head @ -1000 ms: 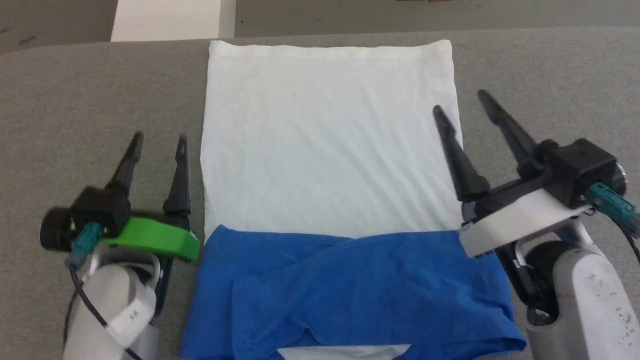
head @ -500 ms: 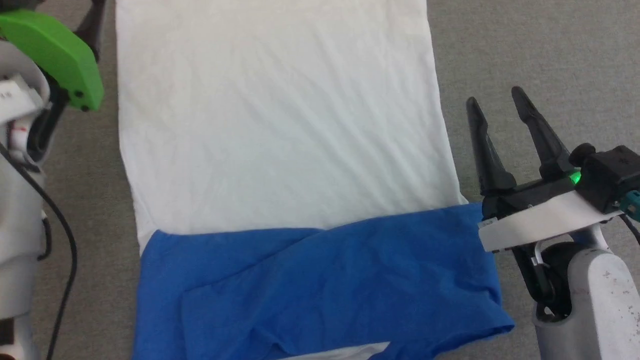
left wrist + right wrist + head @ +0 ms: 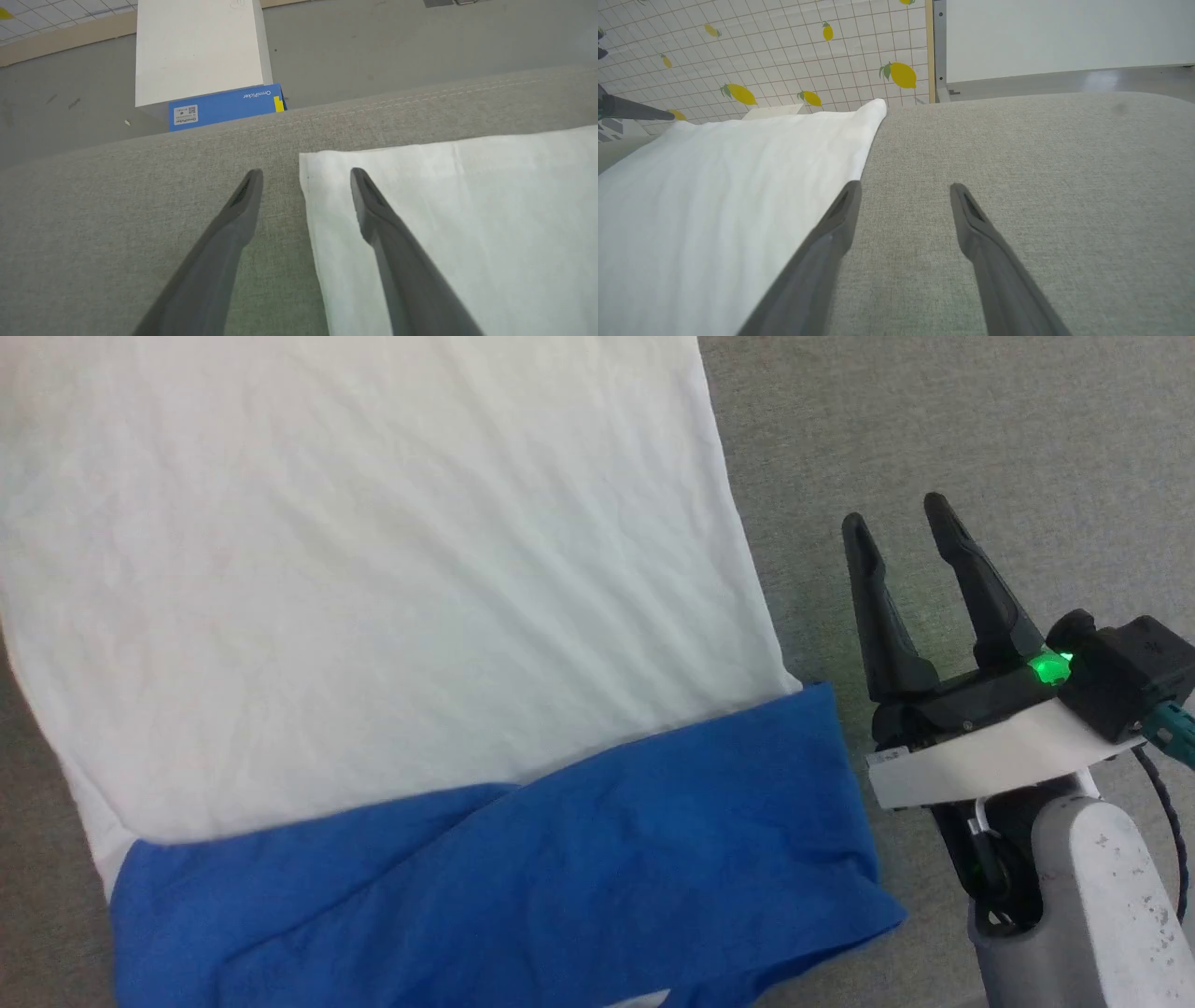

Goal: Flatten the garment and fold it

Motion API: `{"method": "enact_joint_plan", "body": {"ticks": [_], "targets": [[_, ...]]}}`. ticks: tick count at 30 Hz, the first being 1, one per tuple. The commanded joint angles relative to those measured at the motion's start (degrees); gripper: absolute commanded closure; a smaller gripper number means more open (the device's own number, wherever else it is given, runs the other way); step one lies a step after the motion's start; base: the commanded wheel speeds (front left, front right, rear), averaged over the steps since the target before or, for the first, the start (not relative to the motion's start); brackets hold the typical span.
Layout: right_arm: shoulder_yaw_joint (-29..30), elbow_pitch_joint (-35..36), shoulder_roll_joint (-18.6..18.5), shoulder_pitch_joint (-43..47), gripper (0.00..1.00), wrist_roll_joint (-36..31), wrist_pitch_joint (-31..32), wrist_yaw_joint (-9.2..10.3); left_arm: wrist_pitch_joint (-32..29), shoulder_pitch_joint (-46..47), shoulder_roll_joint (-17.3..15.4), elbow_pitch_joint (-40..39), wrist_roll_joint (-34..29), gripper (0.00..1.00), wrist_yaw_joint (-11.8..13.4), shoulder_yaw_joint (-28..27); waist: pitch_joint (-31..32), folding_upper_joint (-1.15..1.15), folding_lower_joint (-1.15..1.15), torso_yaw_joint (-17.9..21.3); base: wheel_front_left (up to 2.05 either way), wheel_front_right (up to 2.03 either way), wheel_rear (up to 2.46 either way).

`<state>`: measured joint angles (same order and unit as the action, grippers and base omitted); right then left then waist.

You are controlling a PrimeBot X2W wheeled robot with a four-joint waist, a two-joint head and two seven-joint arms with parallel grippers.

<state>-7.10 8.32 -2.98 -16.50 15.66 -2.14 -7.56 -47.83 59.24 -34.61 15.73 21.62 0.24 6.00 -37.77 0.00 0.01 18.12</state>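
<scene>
While both tools stand with their fingers spread wide and nothing held between them, the garment [image 3: 373, 616] lies flat on the grey fabric-covered surface [image 3: 934, 411].

Garment: the white body is spread out with light creases. The blue sleeves [image 3: 560, 877] are folded across its near end, one overlapping the other, forming a blue band from edge to edge. A small sliver of white shows at the bottom edge of the head view below the blue.

Right tool [image 3: 896, 513]: it is positioned just beside the garment's right edge, level with the line where white meets blue, and over bare grey fabric. A green light [image 3: 1046, 667] is lit on its body. In the right wrist view one finger lines up with the white edge and the other is over grey fabric. Contact with the cloth cannot be determined.

Left tool [image 3: 306, 172]: it is positioned at the garment's far left corner. One finger is over bare grey fabric and the other over white cloth, with the garment's side edge running between them. Whether the fingertips touch the cloth cannot be determined.

Surroundings: beyond the far edge of the surface are a grey floor [image 3: 397, 37] and a white block [image 3: 198, 46] with a blue box [image 3: 224, 106] against it. The right wrist view shows a tiled wall with a lemon pattern [image 3: 761, 46].
</scene>
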Motion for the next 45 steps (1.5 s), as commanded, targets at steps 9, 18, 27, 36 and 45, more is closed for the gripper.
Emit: {"method": "enact_joint_plan", "body": {"ticks": [9, 18, 27, 36, 45], "targets": [[-0.4, -0.8, 0.1, -1.5, 0.0, 0.6, -0.9, 0.08, -7.4, -0.4, -3.9, -3.2, -3.4, 0.0, 4.6, -0.2, -3.7, 0.0, -0.01, 3.0, 0.0, 0.0, 0.0], [-1.1, -0.9, 0.1, -3.9, 0.0, -0.1, -0.1, 0.08, -8.4, -1.0, -3.8, -5.1, -2.1, 1.0, 3.3, 0.9, -3.8, 0.0, -0.01, 2.4, 0.0, 0.0, 0.0], [-2.9, -1.9, 0.1, -14.3, 0.0, -1.5, 5.6, 0.08, -6.9, -0.4, -2.9, -5.8, -1.3, 1.0, 2.2, 2.0, -4.1, 0.0, -0.01, 1.2, 0.0, 0.0, 0.0], [0.1, -17.7, 0.1, -40.2, 0.0, 0.4, 21.1, 0.08, -2.0, 3.4, -1.0, -5.1, -1.5, 1.0, 0.1, 4.2, -5.3, 0.0, -0.01, -2.1, 0.0, 0.0, 0.0], [3.2, -37.8, 0.1, -55.3, 0.0, -4.3, 36.8, 0.08, 2.1, 6.3, 2.9, -2.3, -0.9, 1.0, -1.1, 6.7, -6.7, 0.0, -0.01, -6.9, 0.0, 0.0, 0.0]]}}
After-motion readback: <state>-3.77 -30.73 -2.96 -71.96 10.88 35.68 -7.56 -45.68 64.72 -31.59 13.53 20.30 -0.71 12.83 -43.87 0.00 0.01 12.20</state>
